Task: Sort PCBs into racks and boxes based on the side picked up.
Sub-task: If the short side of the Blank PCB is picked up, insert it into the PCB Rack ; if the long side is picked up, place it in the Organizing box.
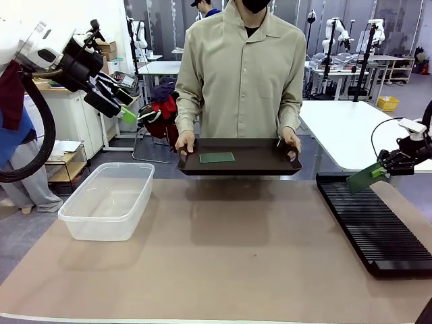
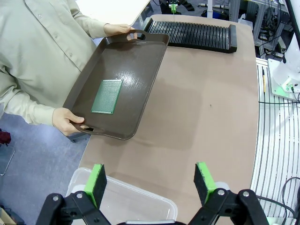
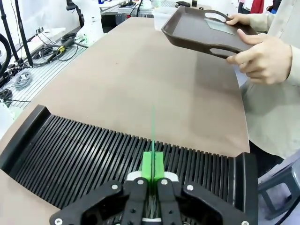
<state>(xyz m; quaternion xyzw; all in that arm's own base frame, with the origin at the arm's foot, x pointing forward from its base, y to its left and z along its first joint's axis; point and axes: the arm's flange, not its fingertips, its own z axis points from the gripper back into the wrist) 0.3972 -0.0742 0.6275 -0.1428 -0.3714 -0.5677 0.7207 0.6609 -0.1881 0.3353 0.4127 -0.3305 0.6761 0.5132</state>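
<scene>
Green PCB [image 1: 363,179], pinched edge-on in the right gripper [image 3: 153,164], hangs above the rack's [image 3: 93,154] far edge; left gripper [image 2: 151,179] gapes wide.

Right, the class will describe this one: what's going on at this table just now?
A person holds a dark tray at the far side, with one PCB lying flat on it. The right gripper has its fingers shut on a second PCB, held edge-on over the black rack. The left gripper hangs open, raised above the clear tub, which looks empty.
</scene>
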